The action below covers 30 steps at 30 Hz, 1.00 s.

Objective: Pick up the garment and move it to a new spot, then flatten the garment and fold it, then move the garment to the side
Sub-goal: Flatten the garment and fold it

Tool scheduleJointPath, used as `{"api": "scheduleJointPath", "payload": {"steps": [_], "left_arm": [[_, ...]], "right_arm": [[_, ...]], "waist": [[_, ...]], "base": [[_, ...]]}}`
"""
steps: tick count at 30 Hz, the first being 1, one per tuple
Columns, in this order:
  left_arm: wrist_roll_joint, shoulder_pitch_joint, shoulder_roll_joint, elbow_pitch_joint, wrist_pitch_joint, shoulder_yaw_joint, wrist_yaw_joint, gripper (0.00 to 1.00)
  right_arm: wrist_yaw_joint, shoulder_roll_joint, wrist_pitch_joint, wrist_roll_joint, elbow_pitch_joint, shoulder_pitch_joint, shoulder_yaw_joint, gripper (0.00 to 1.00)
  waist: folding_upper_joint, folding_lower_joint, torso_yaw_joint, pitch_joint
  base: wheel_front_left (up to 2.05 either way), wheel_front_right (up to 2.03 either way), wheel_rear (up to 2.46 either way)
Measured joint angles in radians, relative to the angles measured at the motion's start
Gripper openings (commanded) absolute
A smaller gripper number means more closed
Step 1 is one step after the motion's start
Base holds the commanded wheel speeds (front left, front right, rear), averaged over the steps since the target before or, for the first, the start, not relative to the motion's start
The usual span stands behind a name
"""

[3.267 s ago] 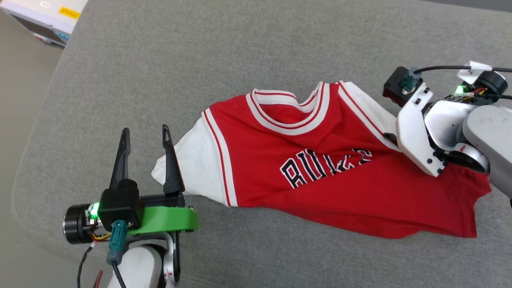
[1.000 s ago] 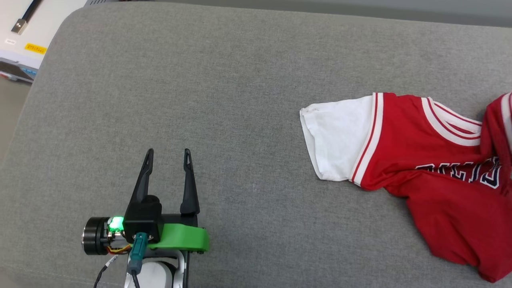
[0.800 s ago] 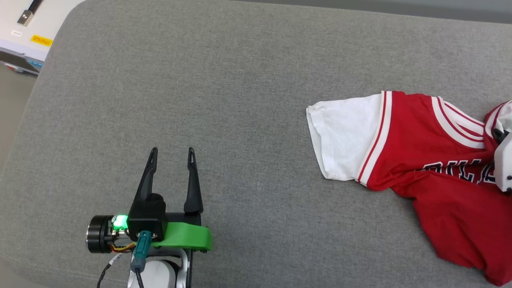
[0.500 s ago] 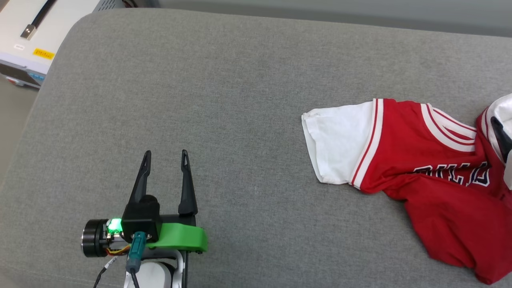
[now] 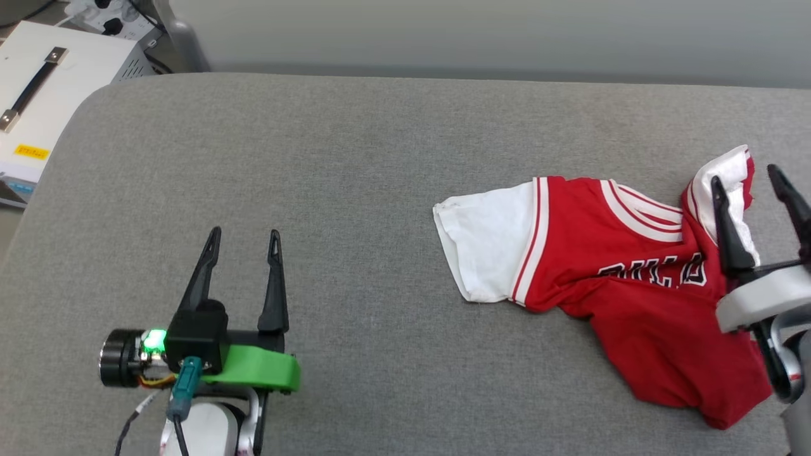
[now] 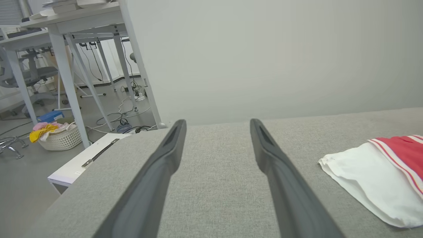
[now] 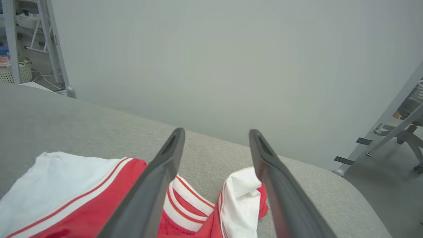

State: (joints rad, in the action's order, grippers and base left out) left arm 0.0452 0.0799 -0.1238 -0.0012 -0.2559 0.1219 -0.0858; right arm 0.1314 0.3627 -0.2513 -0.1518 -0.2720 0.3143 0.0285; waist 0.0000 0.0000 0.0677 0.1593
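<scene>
The garment (image 5: 633,297) is a red jersey with white sleeves and black lettering, lying crumpled on the right part of the grey cushion (image 5: 355,164). One white sleeve (image 5: 485,250) lies flat to its left; the other sleeve (image 5: 735,174) stands bunched up at its right. My right gripper (image 5: 746,177) is open well above that bunched sleeve (image 7: 239,198), nothing clamped between its fingers (image 7: 155,185). Far to the left, my left gripper (image 5: 244,235) stands open over bare cushion, with the flat sleeve (image 6: 366,181) off to its right.
A white box (image 5: 38,107) with a dark handle sits beyond the cushion's left edge. A grey wall (image 5: 481,31) runs behind the cushion. In the left wrist view, white table legs (image 6: 66,86) and a laundry basket (image 6: 59,137) stand on the floor.
My right gripper has risen away from the garment, then drawn back into the head view. The head camera has tilted up, showing the wall. The left arm has moved a little.
</scene>
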Motion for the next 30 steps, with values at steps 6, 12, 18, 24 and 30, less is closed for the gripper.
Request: {"api": "scheduleJointPath", "payload": {"steps": [6, 12, 18, 24, 30], "left_arm": [[0.018, 0.132, -0.053, 0.054, 0.0, 0.003, 0.101, 1.0], [0.08, 0.321, -0.113, 0.168, 0.069, 0.052, 0.195, 1.0], [0.256, 0.53, -0.182, 0.232, 0.325, 0.211, 0.213, 1.0], [0.513, 0.718, -0.248, 0.283, 0.638, 0.42, 0.214, 1.0], [0.668, 0.889, -0.265, 0.365, 0.874, 0.603, 0.214, 1.0]], "right_arm": [[0.0, -0.136, -0.002, 0.06, 0.203, -0.154, -0.032, 1.0], [0.0, -0.196, -0.004, 0.081, 0.276, -0.244, -0.02, 1.0], [0.0, -0.217, -0.004, 0.084, 0.306, -0.264, -0.009, 1.0], [0.0, -0.224, -0.004, 0.106, 0.315, -0.263, 0.002, 1.0], [0.0, -0.228, -0.004, 0.114, 0.318, -0.219, 0.021, 1.0]], "waist": [[0.0, 0.0, -0.031, -0.012], [0.0, 0.0, -0.055, -0.004], [0.0, 0.0, -0.08, 0.022], [0.0, 0.0, -0.105, 0.067], [0.0, 0.0, -0.135, 0.128]], "base": [[0.0, 0.0, 0.0], [0.0, 0.0, 0.0], [0.0, 0.0, 0.0], [0.0, 0.0, 0.0], [0.0, 0.0, 0.0]]}}
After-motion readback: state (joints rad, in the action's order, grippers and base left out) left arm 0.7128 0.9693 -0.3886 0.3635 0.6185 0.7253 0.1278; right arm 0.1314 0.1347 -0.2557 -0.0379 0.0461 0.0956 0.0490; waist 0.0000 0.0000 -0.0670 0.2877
